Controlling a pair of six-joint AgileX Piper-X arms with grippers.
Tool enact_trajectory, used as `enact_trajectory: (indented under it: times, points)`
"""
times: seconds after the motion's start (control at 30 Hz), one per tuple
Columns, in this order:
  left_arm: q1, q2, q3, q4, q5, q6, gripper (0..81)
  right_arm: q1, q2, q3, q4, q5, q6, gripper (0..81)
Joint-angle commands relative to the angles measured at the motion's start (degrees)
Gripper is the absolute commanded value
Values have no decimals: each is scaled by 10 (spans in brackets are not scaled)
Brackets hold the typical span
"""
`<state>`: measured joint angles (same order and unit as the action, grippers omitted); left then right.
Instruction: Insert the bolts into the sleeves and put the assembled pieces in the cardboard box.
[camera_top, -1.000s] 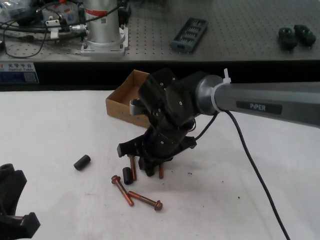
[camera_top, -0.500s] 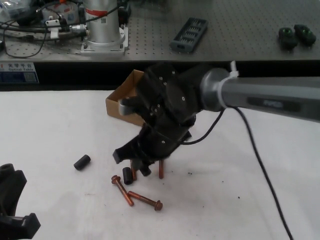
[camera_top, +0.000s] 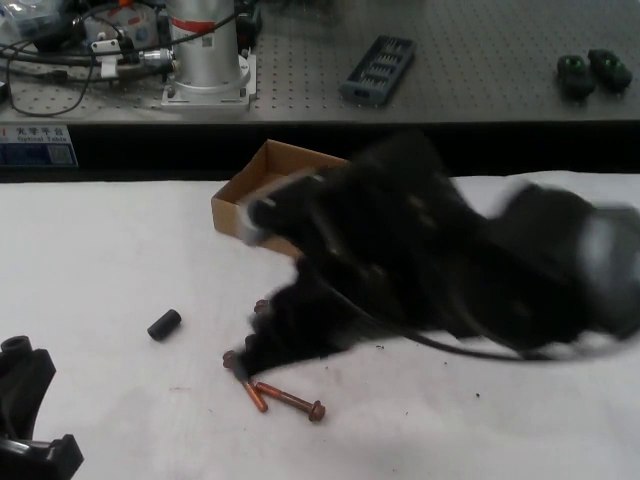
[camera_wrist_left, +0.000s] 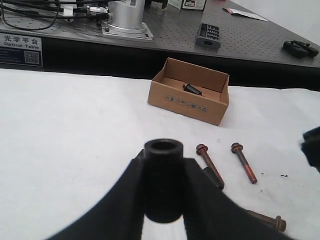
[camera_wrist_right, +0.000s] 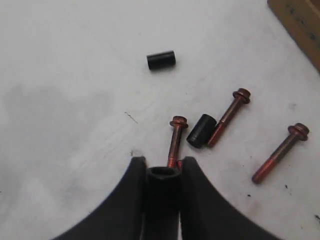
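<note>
My left gripper (camera_wrist_left: 162, 200) is shut on an upright black sleeve (camera_wrist_left: 162, 180); in the high view it sits at the near left corner (camera_top: 25, 420). My right gripper (camera_wrist_right: 162, 200) hovers over the bolts, shut on what looks like a second black sleeve (camera_wrist_right: 162, 175). Four copper bolts (camera_wrist_right: 229, 117) (camera_wrist_right: 280, 152) (camera_wrist_right: 176, 137) lie on the white cloth, with a loose sleeve (camera_wrist_right: 201, 131) between two of them. Another loose sleeve (camera_top: 165, 324) lies further left. The cardboard box (camera_wrist_left: 190, 97) holds one dark piece (camera_wrist_left: 192, 90). The right arm (camera_top: 430, 270) is blurred.
Behind the white cloth runs a perforated metal bench (camera_top: 450, 60) carrying a metal post (camera_top: 205, 50), cables, a dark bit holder (camera_top: 378, 68) and two small dark parts (camera_top: 595, 72). Open cloth lies left of the box and at the near right.
The right arm has swung fast and is now a blur, its bulk shifted right and higher over the bolts. The left gripper has barely moved.
</note>
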<state>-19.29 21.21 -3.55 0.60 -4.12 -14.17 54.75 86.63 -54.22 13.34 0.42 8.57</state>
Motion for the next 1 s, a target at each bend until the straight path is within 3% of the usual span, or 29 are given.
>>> enact_trajectory:
  times: [0.0,0.2,0.43,0.63,0.73,0.83,0.97]
  points:
    - [-3,-4,-3,-6,-4,11,6,0,-37,68,-76,8,-23,60]
    - [-3,-4,-1,-39,88,26,6,0,-108,214,-271,13,-35,60]
    - [-3,-4,35,-194,216,25,6,0,-117,331,-481,7,-72,60]
    - [-3,-4,35,-229,295,28,6,0,-117,383,-627,-46,-95,60]
    - [-3,-4,35,-234,305,28,6,-2,-117,386,-631,-42,-90,60]
    - [-3,-4,35,-234,278,21,6,-11,-117,381,-589,50,16,60]
    - [-3,-4,35,-219,237,11,6,-41,-117,340,-445,42,56,60]
